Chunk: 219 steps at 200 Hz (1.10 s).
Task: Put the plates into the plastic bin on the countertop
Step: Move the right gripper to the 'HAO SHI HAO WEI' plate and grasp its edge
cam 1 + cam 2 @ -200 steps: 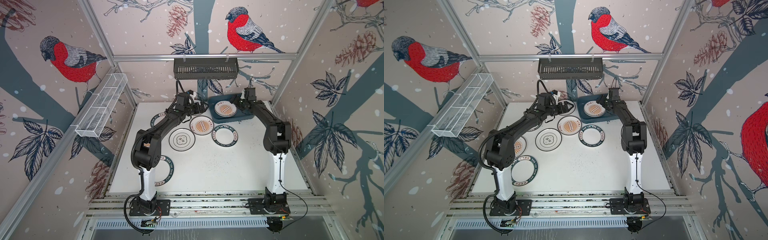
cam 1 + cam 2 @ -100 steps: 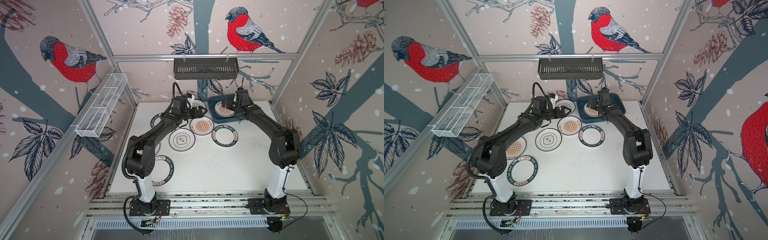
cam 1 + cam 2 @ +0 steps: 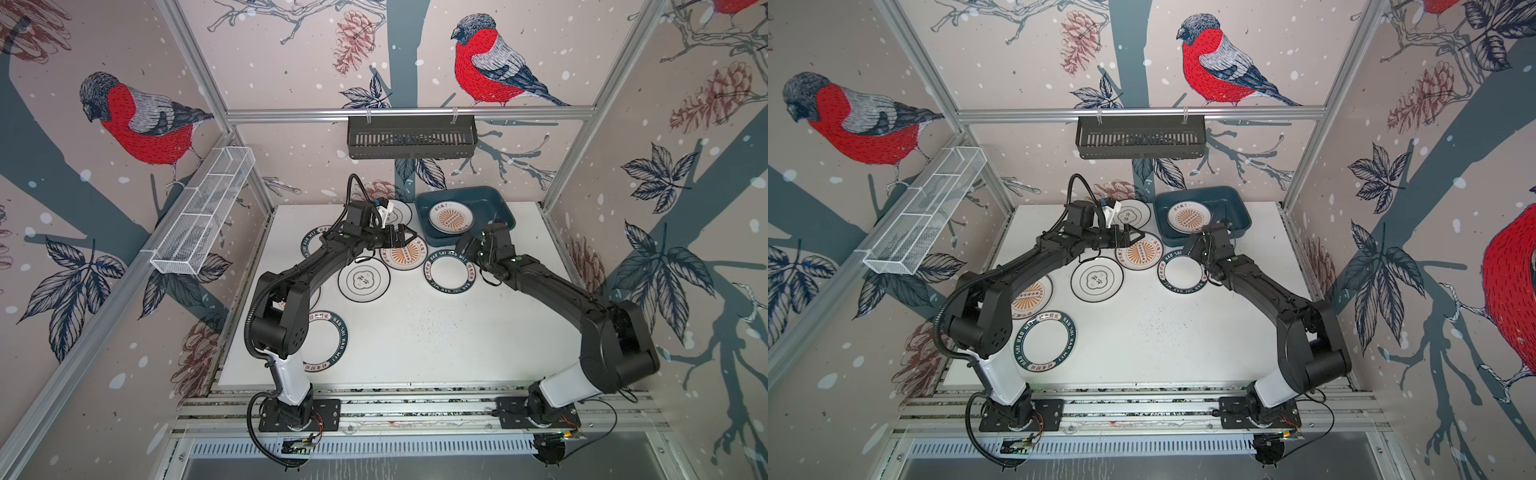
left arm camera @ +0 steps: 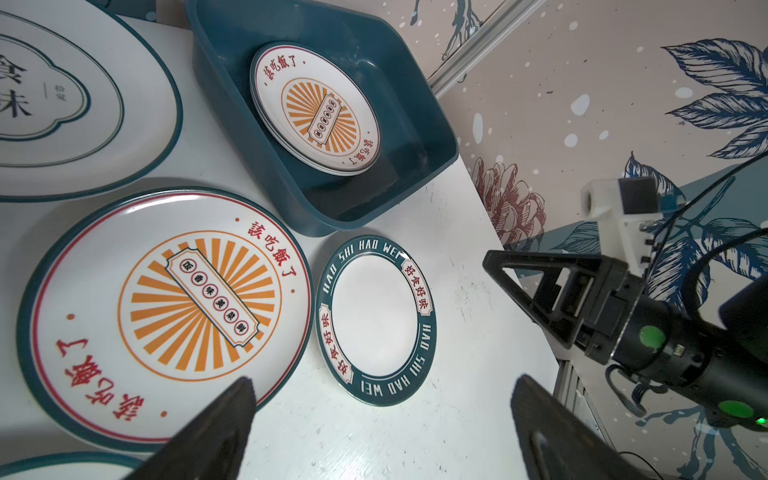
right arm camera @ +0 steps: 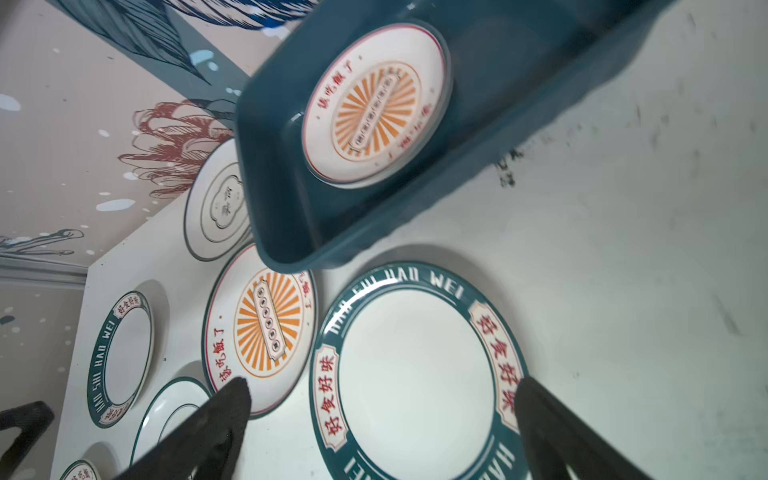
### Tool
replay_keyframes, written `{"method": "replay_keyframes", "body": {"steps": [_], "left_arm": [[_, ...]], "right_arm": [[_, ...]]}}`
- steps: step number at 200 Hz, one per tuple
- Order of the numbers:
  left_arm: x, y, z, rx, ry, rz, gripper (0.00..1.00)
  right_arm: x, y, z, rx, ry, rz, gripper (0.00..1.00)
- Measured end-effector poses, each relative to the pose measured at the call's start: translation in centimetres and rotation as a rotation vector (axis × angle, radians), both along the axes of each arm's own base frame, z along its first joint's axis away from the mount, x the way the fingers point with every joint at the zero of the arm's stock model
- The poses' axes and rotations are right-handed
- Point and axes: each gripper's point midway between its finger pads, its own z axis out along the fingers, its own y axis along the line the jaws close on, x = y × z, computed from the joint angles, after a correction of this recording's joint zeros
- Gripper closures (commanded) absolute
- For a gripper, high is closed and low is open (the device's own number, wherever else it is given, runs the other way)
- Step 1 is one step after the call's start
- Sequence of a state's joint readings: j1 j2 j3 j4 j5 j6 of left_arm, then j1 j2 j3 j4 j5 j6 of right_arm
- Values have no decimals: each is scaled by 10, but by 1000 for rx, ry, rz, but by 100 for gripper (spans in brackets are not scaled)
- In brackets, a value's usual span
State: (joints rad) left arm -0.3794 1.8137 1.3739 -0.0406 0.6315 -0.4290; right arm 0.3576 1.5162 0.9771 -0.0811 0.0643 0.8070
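Plates (image 3: 363, 279) lay mostly on the countertop (image 3: 436, 332), one in the plastic bin (image 3: 490, 210); both your grippers were spread wide and empty.
Your left arm arched up from its base toward the back, and you had the left gripper (image 4: 384, 384) above the sunburst plate (image 3: 403, 255), just beside the bin's near corner, gripping nothing. Your right arm stretched low and forward, the right gripper (image 5: 382, 386) spread over the lettered-rim plate (image 3: 449, 270) just before the bin's front wall. The binned sunburst plate (image 3: 451, 218) lay flat at the back right. A cloud-emblem plate (image 3: 399, 212) sat behind your left wrist; the near lettered plate (image 3: 328, 340) was partly hidden by that arm. The black slotted basket (image 3: 411, 137) and wire basket (image 3: 203, 216) hung on the walls.
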Motion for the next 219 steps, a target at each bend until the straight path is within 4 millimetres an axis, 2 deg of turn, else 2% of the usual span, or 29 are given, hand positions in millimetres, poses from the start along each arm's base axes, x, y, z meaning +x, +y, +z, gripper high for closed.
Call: {"method": "replay_keyframes", "body": {"steps": [36, 74, 139, 219], "left_arm": [[-13, 0, -1, -9, 4, -29, 4], [-25, 2, -5, -9, 19, -49, 4], [-36, 3, -3, 0, 13, -67, 4], [-50, 8, -8, 12, 25, -70, 4]], "right_arm": [[-33, -7, -30, 69, 83, -5, 0], [-55, -23, -68, 188, 188, -63, 2], [-57, -7, -82, 326, 222, -24, 5], [-57, -6, -93, 460, 194, -40, 11]]}}
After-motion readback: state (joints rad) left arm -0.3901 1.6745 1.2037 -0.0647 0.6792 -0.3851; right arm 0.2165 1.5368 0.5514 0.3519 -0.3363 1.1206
